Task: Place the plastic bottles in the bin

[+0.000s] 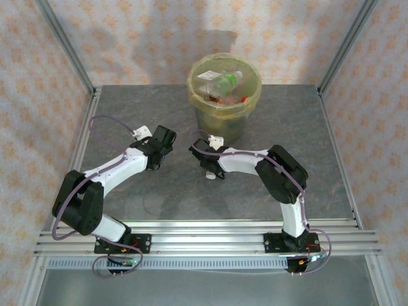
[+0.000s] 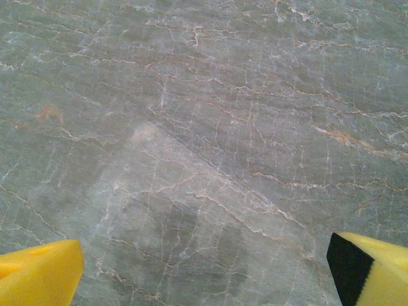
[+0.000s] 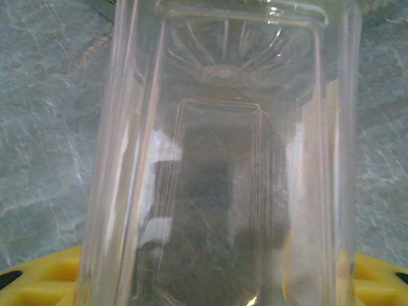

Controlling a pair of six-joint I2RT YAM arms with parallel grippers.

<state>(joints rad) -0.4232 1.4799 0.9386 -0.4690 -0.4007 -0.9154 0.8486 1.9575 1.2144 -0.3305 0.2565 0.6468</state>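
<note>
Our right claw [image 1: 211,169] straddles a clear plastic bottle [image 3: 223,159] mid-worktop (gripped yet? we cannot tell), bound for the round yellow-green-lined bin [image 1: 223,124]; left claw [image 2: 204,271] gapes empty.

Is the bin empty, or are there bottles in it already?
Not empty. In the top view the bin holds several plastic bottles, one with a green label lying on top. How full, cannot tell.

One bin [image 1: 226,124], one clear bottle [image 3: 223,159] outside it, several bottles [image 1: 220,81] inside, two arms [image 1: 118,167] [image 1: 274,172].
</note>
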